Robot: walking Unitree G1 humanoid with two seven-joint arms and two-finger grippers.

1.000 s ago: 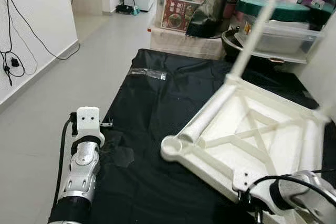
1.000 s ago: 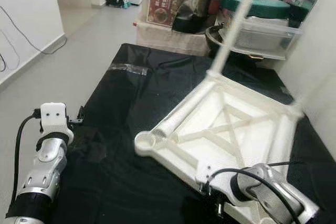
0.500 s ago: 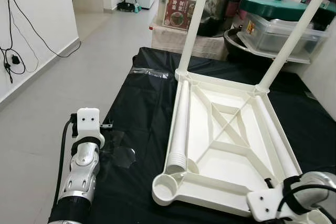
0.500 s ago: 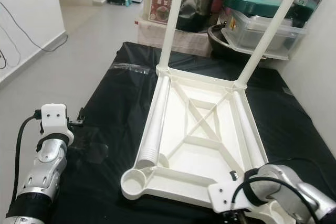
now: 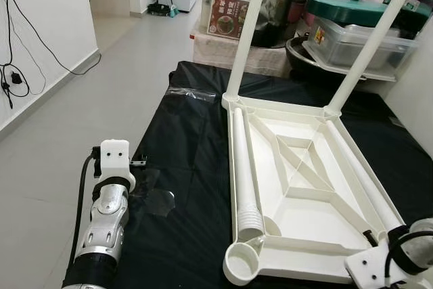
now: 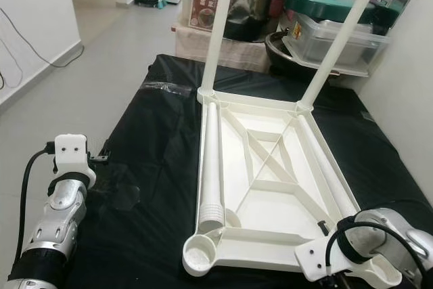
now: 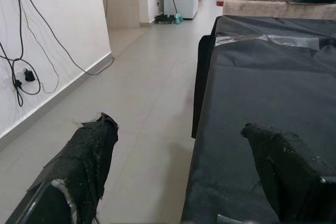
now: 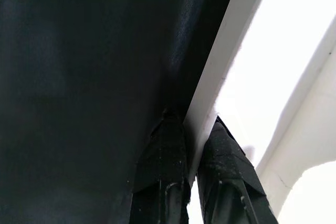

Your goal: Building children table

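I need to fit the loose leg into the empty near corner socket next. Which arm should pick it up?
Left, probably. The left gripper is open and free beside the black cloth. The right gripper is shut on the table top rim. The loose leg and empty socket lie on the left side.

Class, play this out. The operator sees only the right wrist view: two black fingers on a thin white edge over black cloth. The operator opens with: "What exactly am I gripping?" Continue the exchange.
Observer: The right end effector is shut on the near rim of an upturned white table, by its right corner.
Operator: How many legs are fitted?
Observer: Two legs stand upright in the far corners.
Operator: Where is the next one?
Observer: A loose leg lies inside the table along its left side, ending beside an empty socket at the near left corner.
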